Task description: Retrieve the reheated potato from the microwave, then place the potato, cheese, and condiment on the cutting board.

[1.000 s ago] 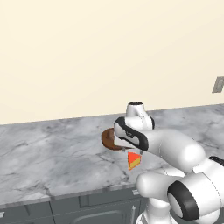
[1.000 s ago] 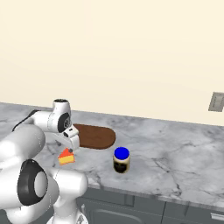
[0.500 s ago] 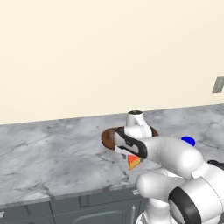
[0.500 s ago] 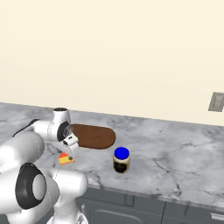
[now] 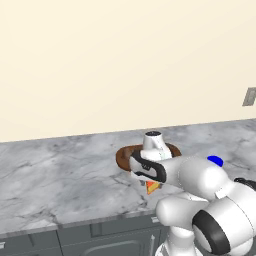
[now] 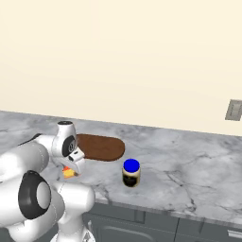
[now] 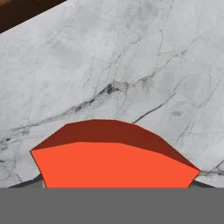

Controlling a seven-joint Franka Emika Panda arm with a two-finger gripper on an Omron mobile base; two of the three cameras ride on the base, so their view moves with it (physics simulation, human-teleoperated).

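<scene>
The cheese (image 7: 113, 162), an orange wedge with a dark red side, lies on the grey marble counter just in front of the cutting board (image 6: 101, 147). My gripper (image 7: 117, 184) is down over the wedge, its dark fingertips pressed against both sides. From the base views, the cheese (image 5: 152, 187) (image 6: 69, 173) peeks out under the hand. The condiment (image 6: 131, 173), a beige bottle with a blue cap (image 5: 215, 160), stands to the right of the board (image 5: 125, 155). A corner of the board (image 7: 17, 11) shows past the cheese. The potato and the microwave are out of view.
The marble counter (image 6: 189, 160) runs left and right, with its front edge (image 5: 75, 222) close to the cheese and dark cabinet fronts below. A plain cream wall rises behind, with a grey outlet plate (image 6: 233, 109) at the right.
The hand has come down from above the board's near edge onto the cheese. The jaws have narrowed onto the wedge.
</scene>
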